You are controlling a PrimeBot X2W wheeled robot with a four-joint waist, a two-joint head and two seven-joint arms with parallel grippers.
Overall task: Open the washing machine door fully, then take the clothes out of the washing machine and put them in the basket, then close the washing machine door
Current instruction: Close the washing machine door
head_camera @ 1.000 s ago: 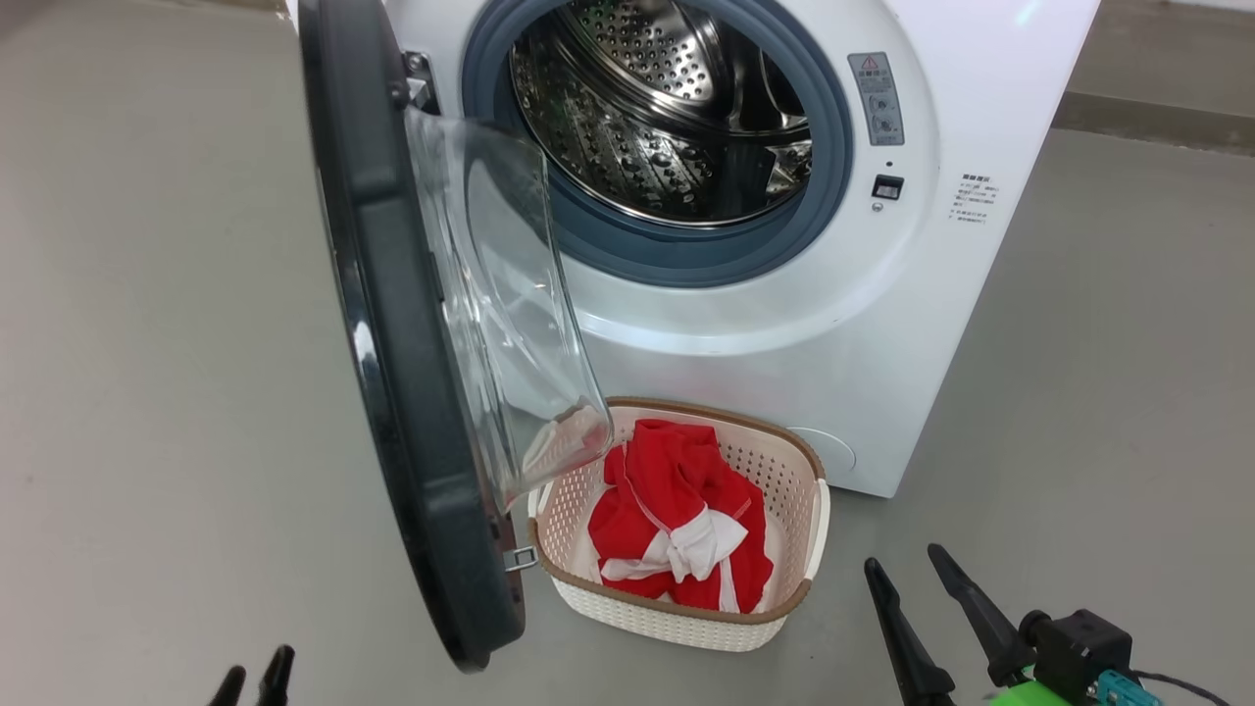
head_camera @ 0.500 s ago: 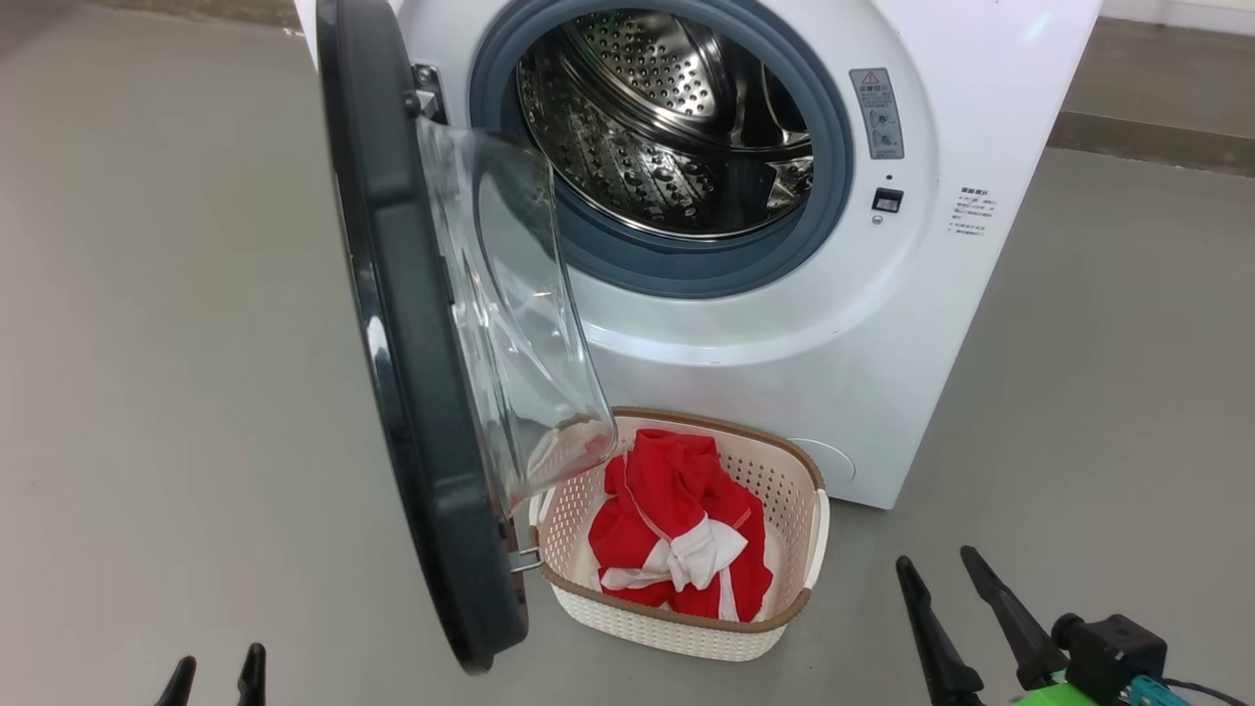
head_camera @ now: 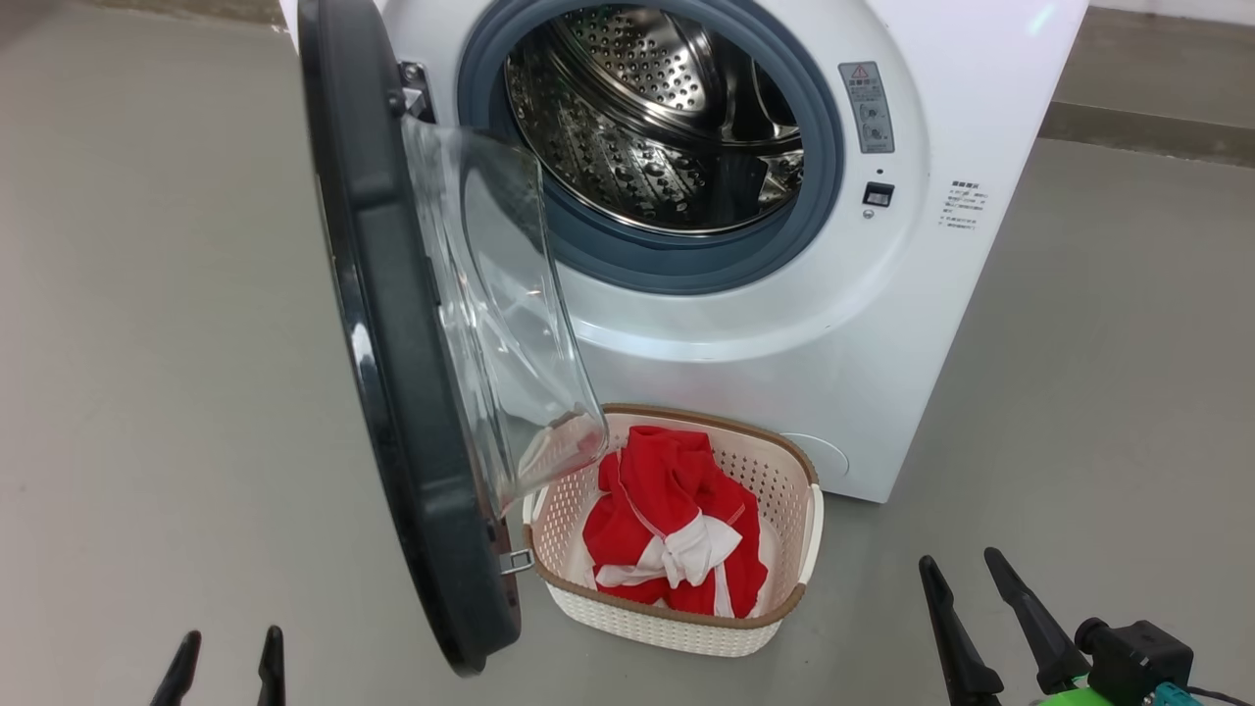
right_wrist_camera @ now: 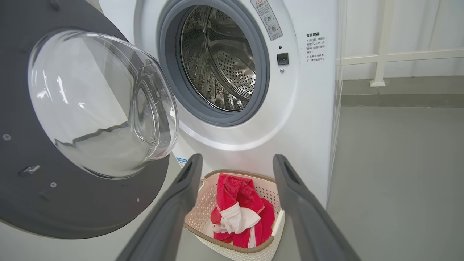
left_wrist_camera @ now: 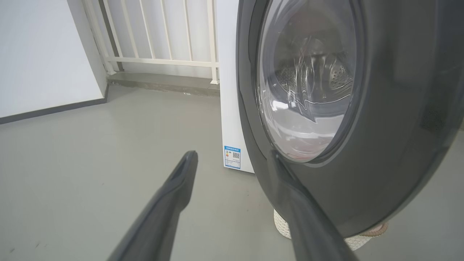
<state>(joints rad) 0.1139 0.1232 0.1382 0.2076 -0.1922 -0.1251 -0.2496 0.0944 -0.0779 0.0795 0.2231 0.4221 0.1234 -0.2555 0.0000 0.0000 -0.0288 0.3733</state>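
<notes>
The white washing machine (head_camera: 882, 343) stands with its steel drum (head_camera: 667, 108) showing no clothes. Its black-rimmed washing machine door (head_camera: 392, 343) hangs open to the left, edge-on to the head view, the glass bowl bulging right. Below it, the cream basket (head_camera: 677, 628) on the floor holds the red and white clothes (head_camera: 667, 490). My left gripper (head_camera: 232, 637) is open at the lower left, outside the door (left_wrist_camera: 398, 127), with both fingers well left of the rim. My right gripper (head_camera: 958, 559) is open right of the basket, pointing at the machine's lower front.
Grey floor lies all around. A white railing (left_wrist_camera: 163, 61) and a low kerb run behind the machine, and a white wall (left_wrist_camera: 43, 54) stands to the left. The open door overhangs the basket's (right_wrist_camera: 203, 203) left end.
The head view has shifted slightly. My right gripper has drifted a little rightward from the basket, and my left fingertips show slightly higher. Door, basket and clothes stay as they were.
</notes>
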